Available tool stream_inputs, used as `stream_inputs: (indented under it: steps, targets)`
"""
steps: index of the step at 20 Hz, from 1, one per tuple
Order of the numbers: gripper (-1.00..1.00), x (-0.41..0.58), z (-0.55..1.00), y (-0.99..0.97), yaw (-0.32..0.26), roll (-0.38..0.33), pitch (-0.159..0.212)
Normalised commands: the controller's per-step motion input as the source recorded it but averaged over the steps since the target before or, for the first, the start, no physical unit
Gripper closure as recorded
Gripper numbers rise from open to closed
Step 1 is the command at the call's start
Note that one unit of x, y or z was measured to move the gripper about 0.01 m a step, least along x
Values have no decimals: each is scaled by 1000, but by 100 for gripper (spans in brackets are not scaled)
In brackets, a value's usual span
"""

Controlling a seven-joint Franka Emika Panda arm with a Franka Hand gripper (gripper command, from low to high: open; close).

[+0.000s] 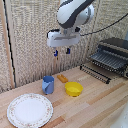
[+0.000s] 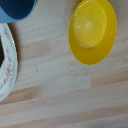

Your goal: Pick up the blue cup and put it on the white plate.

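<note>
Hangs high above the tabletop, white-and-grey arm bent over from above, tool [image 1: 61,51] pointing straight down, blue-tipped fingers [image 1: 68,50] wide apart, holding nothing.

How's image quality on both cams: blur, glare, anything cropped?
Exterior view: low-res and soft overall; blue mug, yellow bowl and white plate readable, gripper fingertips small and fuzzy; even lighting, faint shadows on the wooden table. Wrist view: mildly blurred; bowl shows a soft sheen at centre; mug and plate cropped by the frame edge.
</note>
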Motion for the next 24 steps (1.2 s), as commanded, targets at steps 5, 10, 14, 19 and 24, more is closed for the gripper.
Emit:
stream_inputs:
  steps: [5, 10, 14, 19, 24]
  targets:
    - [-100, 290, -252, 258, -6, -58, 65]
    - [-100, 348, -242, 223, 3, -45, 72]
    - [-100, 216, -282, 271, 15, -63, 97]
    - [-100, 110, -281, 411, 17, -122, 68]
    - [-100, 260, -286, 184, 42, -77, 40]
